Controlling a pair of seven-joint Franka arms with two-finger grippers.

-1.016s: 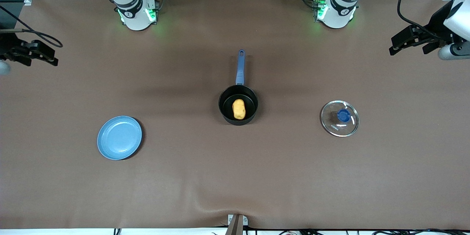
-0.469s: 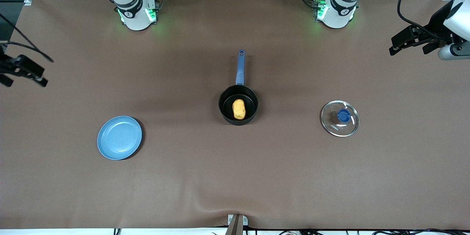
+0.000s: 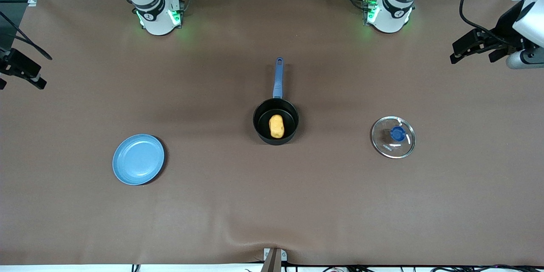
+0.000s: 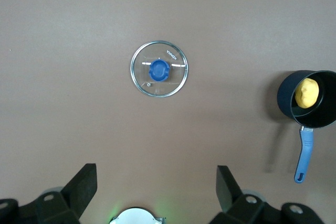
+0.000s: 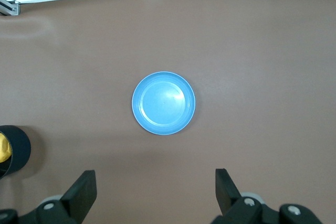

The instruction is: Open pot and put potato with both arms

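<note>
The black pot with its blue handle stands open at the table's middle, and the yellow potato lies in it. Both show in the left wrist view, pot and potato. The glass lid with the blue knob lies flat on the table toward the left arm's end; it also shows in the left wrist view. My left gripper is open and empty, high over the table's end. My right gripper is open and empty, high over the other end.
A light-blue plate lies empty toward the right arm's end, nearer the front camera than the pot; it also shows in the right wrist view. The brown table cover has a wrinkle at its front edge.
My right gripper has drawn farther out over the table's end. The left arm, pot, potato and lid have not moved.
</note>
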